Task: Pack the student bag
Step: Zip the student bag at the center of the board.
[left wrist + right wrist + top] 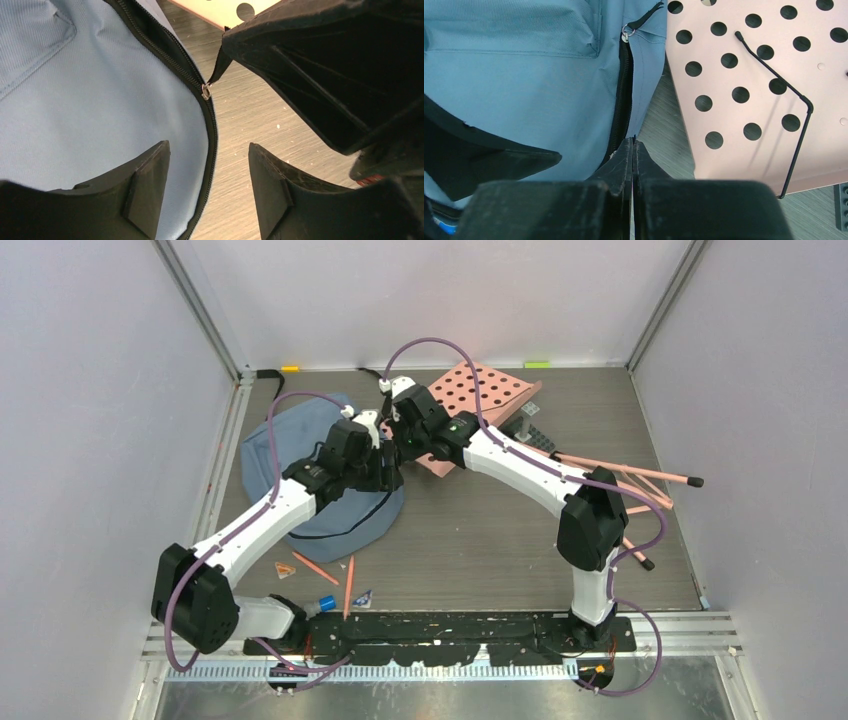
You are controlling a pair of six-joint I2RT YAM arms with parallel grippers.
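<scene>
**Student bag flat on the surface, both end effectors at its zippered edge**

The student bag is seen lying flat on the surface, left of centre, its right edge just beside a pink perforated board. The left end effector is held wide over the bag's black zipper, one finger above the blue fabric and the other above the bare surface; nothing is gripped. The right end effector is pressed fully together, its tips set at the same zippered edge; whether anything is pinched there cannot be told. A metal ring with a black pull is seen on the zipper.
</scene>
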